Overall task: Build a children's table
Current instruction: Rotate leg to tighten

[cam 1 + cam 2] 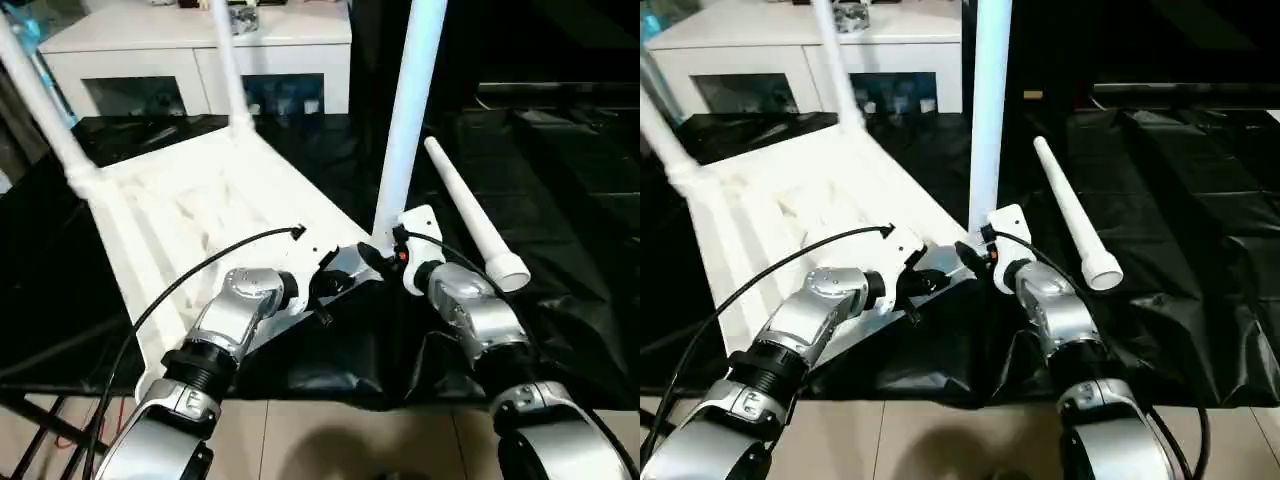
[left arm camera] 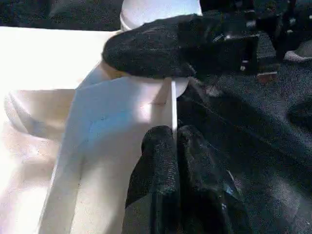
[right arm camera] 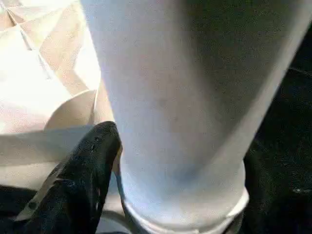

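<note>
The white tabletop (image 1: 200,200) lies upside down on a black sheet, its ribbed underside facing up. Two legs (image 1: 45,100) (image 1: 228,70) stand in its far corner sockets. A third leg (image 1: 410,110) stands upright in the near right corner socket. My right gripper (image 1: 385,255) sits low against the foot of this leg (image 3: 185,97). My left gripper (image 2: 174,134) is shut on the thin rim of the tabletop (image 2: 122,122), just beside that same corner. A fourth leg (image 1: 470,215) lies loose on the sheet to the right.
The black sheet (image 1: 560,200) covers the work surface, wrinkled on the right. A white cabinet (image 1: 200,50) with glass-fronted compartments stands behind the tabletop. Light floor (image 1: 330,440) shows at the near edge. A black cable (image 1: 200,265) loops over my left forearm.
</note>
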### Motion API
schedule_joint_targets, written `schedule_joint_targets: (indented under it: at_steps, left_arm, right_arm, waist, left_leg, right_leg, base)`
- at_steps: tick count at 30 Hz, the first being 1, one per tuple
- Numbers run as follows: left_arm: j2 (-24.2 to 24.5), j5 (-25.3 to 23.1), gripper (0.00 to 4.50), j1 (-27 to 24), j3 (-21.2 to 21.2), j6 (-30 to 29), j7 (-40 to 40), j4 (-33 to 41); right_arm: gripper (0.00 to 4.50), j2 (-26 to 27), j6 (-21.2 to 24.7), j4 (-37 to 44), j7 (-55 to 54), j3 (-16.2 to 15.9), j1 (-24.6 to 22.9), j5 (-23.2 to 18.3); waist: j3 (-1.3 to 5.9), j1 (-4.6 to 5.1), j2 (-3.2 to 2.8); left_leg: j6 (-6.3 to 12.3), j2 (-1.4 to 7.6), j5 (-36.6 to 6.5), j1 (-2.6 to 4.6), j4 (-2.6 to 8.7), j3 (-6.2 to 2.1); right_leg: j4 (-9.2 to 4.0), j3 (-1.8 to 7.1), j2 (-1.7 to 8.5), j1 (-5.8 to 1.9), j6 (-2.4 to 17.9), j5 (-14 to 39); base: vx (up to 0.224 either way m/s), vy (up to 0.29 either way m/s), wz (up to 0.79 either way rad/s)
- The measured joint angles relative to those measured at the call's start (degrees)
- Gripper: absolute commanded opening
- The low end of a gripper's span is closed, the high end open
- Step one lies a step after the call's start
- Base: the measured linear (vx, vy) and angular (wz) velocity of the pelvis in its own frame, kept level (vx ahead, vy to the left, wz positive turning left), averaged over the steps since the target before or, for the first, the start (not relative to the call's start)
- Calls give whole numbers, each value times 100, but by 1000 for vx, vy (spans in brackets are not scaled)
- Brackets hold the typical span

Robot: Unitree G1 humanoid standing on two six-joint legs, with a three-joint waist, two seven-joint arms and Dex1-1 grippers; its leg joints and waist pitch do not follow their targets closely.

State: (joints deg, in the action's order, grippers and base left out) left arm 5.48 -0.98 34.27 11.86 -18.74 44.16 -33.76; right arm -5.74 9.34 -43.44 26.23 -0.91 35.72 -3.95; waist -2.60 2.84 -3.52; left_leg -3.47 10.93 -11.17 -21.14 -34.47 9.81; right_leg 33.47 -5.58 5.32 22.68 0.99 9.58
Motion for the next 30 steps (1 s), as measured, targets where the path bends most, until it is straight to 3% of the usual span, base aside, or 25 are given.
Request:
schedule_joint_targets:
  at_steps: [6, 11, 14, 19, 30]
  left_arm:
    - [206, 20, 0, -84, 69, 167, 496, 179]
    - [614, 148, 0, -234, 270, 245, 1391, 502]
    - [740, 207, 0, -244, 325, 294, 1707, 541]
    - [1113, 357, 0, -422, 533, 458, 2463, 764]
    - [1316, 360, 0, -445, 645, 577, 2944, 829]
  right_arm:
    - [405, -346, -16, 189, 1058, -112, -63, -64]
    - [405, -1117, 6, 921, 2743, -537, -502, -274]
    - [405, -1301, 20, 1133, 3260, -599, -631, -335]
    - [405, -1876, 310, 1790, 4312, -959, -912, -500]
    - [322, -1937, 532, 2227, 4594, -1081, -1116, -540]
  waist:
    - [-4, -97, -2]
    - [-9, -345, -18]
    - [-11, -478, -21]
    - [-13, -567, -26]
    - [-13, -618, -26]
  left_leg:
    - [8, 8, 5, -29, 2, -1]
    - [42, 11, 17, -31, 1, 4]
    - [42, 11, 17, -29, -1, 13]
    - [40, 15, 16, -24, 0, 21]
    - [8, 15, -1, -22, 0, 23]
  right_leg:
    - [1, -8, -2, 30, 33, -29]
    - [0, -8, -2, 43, 24, -20]
    - [0, -2, 0, 44, 25, -20]
    - [1, 0, 2, 40, 23, -19]
    - [7, 8, 2, 35, 22, -20]
  base:
    - [0, 0, 0]
    - [0, 0, 0]
    - [0, 0, 0]
    - [0, 0, 0]
    - [0, 0, 0]
